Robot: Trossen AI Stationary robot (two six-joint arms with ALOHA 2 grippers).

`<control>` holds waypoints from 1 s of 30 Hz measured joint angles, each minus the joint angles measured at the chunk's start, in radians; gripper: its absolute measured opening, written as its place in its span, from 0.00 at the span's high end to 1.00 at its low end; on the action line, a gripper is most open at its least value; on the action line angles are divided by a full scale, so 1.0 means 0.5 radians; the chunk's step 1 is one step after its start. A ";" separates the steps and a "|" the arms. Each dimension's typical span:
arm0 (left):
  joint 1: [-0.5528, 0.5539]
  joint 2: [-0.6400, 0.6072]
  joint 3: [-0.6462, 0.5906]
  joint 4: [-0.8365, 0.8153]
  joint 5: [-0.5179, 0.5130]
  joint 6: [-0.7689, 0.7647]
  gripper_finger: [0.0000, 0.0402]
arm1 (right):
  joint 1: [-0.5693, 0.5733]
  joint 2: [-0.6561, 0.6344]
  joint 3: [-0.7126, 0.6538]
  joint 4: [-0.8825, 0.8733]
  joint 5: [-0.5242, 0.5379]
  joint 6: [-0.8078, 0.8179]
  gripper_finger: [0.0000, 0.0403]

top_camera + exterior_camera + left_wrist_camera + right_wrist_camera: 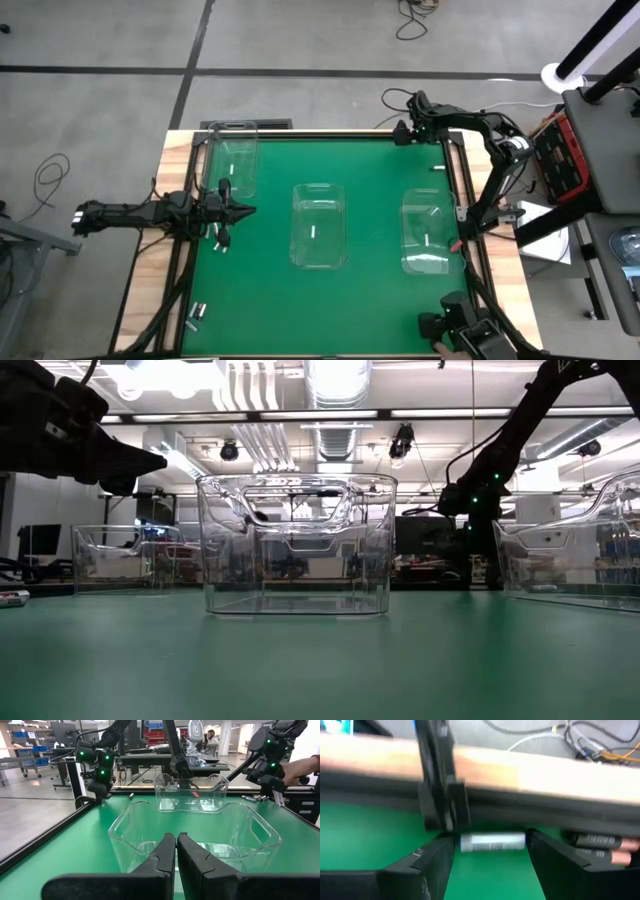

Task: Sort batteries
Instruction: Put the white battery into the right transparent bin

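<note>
Three clear plastic bins (319,225) stood on the green mat. The left gripper (245,211) hovered at nine o'clock, fingers pressed together, empty. At five o'clock the right gripper (490,862) gaped around a blurred silvery battery (492,842) by the table's edge; more batteries (196,315) lay near seven o'clock.

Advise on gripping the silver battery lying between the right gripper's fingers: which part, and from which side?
Grip the battery at mid-body, across its round sides. It lies flat on the green mat beside the black frame rail, lengthwise between the open fingers of the right gripper. Probably turn the wrist a quarter turn, then come straight down from above.
</note>
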 joint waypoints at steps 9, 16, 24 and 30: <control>0.000 0.000 0.000 0.001 0.000 0.000 1.00 | 0.000 0.000 0.000 -0.037 0.030 0.018 0.36; 0.000 0.000 0.000 0.000 0.000 0.000 1.00 | 0.001 -0.004 0.003 -0.103 0.020 0.012 0.38; 0.000 0.000 0.000 0.000 0.000 0.000 1.00 | 0.001 -0.004 0.003 -0.102 0.016 0.015 0.38; 0.000 0.000 0.000 0.000 0.000 0.000 1.00 | 0.001 -0.004 0.003 -0.103 0.014 0.017 0.43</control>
